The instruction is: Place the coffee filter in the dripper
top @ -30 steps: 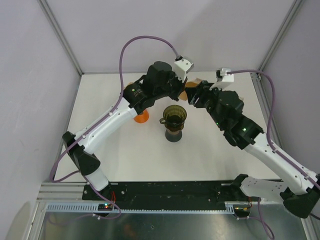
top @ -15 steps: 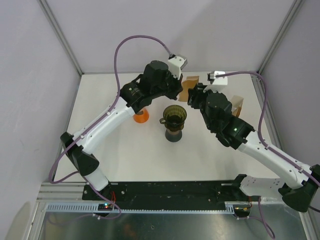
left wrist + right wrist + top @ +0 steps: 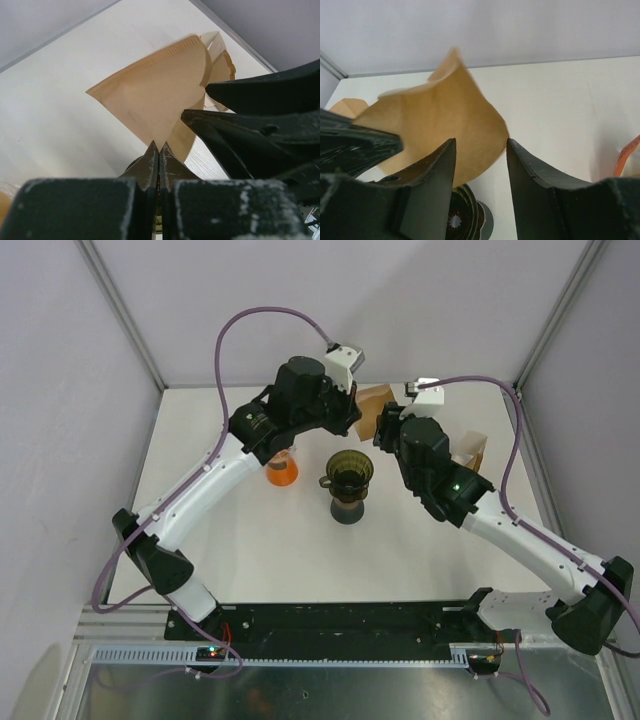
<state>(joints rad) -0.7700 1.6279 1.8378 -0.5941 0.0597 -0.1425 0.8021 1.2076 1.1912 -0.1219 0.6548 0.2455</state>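
The white table (image 3: pixel 250 550) sits inside pale lavender walls, and nearest on it, mid-frame in the top view, stands the dark glass dripper (image 3: pixel 351 471), empty. An orange cup (image 3: pixel 281 471) is just to its left, more exposed now that the left arm has swung off it. Beyond the dripper's far rim the brown coffee filter (image 3: pixel 372 407) hangs in the air; a second ago it was all but hidden between the two wrists, and now it shows as a broad fan. The left gripper (image 3: pixel 159 150) is pinched tight on the filter's pointed corner. The right gripper (image 3: pixel 481 145) has sunk a little and stands parted, the paper's lower edge in the gap with no grip on it. So the filter is lifted and spread, carried by the left alone, and it has yet to come nearer and down into the cone.
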